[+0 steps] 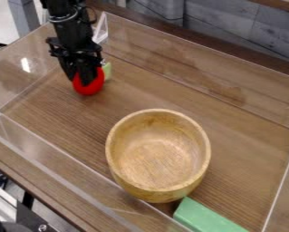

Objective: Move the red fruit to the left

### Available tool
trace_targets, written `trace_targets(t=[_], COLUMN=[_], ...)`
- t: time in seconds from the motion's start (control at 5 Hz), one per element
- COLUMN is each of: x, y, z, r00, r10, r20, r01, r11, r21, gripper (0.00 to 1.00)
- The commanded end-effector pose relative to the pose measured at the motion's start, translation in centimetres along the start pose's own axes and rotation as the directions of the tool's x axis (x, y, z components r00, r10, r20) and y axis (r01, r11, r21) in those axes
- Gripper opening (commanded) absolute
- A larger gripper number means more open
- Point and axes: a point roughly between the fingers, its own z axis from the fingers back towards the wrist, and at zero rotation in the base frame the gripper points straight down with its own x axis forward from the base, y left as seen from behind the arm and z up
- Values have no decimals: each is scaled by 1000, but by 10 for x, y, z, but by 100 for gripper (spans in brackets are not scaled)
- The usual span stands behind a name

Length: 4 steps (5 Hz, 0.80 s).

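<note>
Red fruit (90, 82): sits at table's far left, near done. Gripper (83, 74): straddles it; you cannot tell whether jaws grip.

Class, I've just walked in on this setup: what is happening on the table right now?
A single black robot arm has its end effector pointing straight down over a small, round, bright red toy fruit near the back left of the wooden table, inside clear plastic walls. The fingers sit around the fruit; whether they grip it cannot be told. A round wooden bowl stands empty nearer the front, and a green rectangular block lies at the front edge.
</note>
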Motion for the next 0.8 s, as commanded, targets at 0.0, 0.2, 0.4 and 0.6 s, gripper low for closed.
trace_targets(t=[0.0,0.2,0.4,0.6], x=[10,12,12,19], y=[-7,-11,-14,-5], z=[28,21,13,17], r00=[998,997,997,996], r10=[-4,14,25,-32], r20=[61,73,78,77], r01=[3,-15,-27,30], r11=[1000,1000,999,999], r21=[19,21,23,19], gripper=[100,100,0,0])
